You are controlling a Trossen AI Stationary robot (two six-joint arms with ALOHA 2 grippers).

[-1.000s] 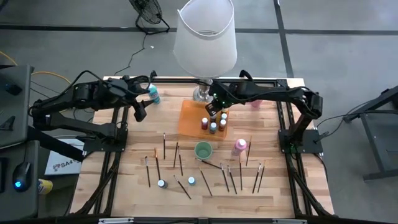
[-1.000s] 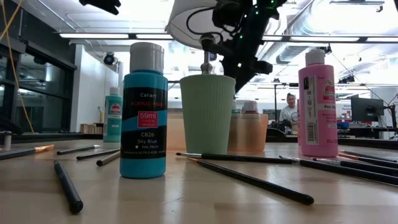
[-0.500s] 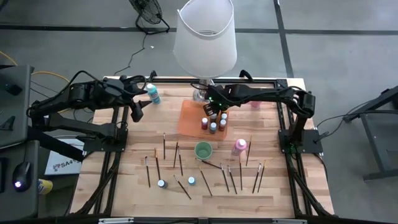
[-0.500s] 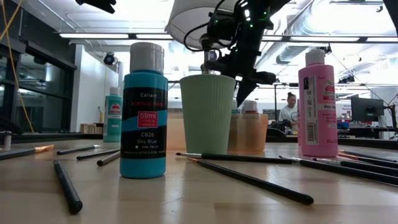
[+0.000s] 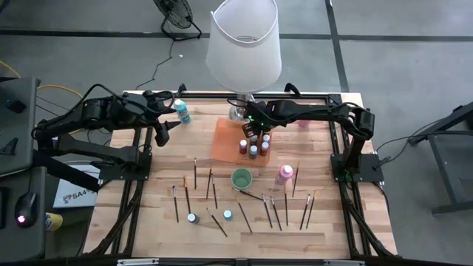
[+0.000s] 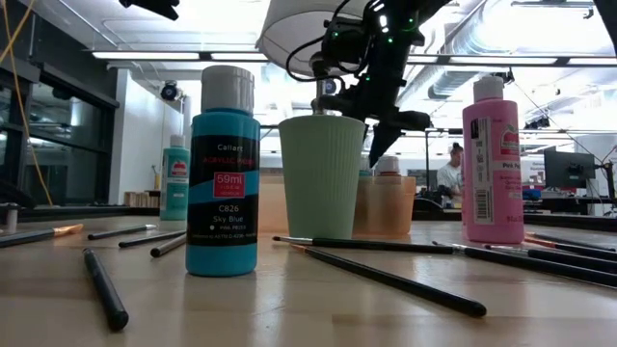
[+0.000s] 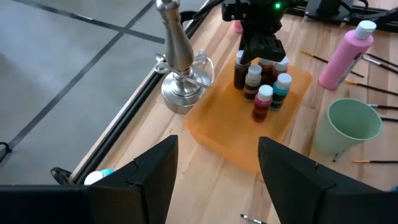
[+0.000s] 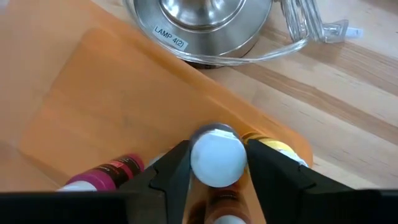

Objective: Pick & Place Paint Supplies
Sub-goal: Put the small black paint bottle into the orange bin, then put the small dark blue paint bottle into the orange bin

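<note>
Paint bottles [image 5: 253, 145] stand bunched on my orange tray [image 5: 225, 142], at the side of it away from my left arm, and the tray lies just in front of the lamp base [image 5: 238, 112]. My right gripper [image 5: 255, 127] is down over the cluster's lamp-side end; in its own wrist view the two fingers [image 8: 171, 171] sit on either side of a white-capped bottle [image 8: 217, 154], and they are opening. A yellow bottle [image 8: 277, 149] stands just beside it, and a magenta one [image 8: 106, 171] on the other side. My left gripper [image 5: 164, 130] hangs well off to the side of the tray with its jaws wide apart and nothing in them. In front of the tray stand a green cup [image 5: 241, 178] and a tall pink bottle [image 5: 284, 174], with thin brushes [image 5: 195, 173] scattered around them. A teal bottle [image 5: 182, 111] stands level with the lamp base, near my left gripper
</note>
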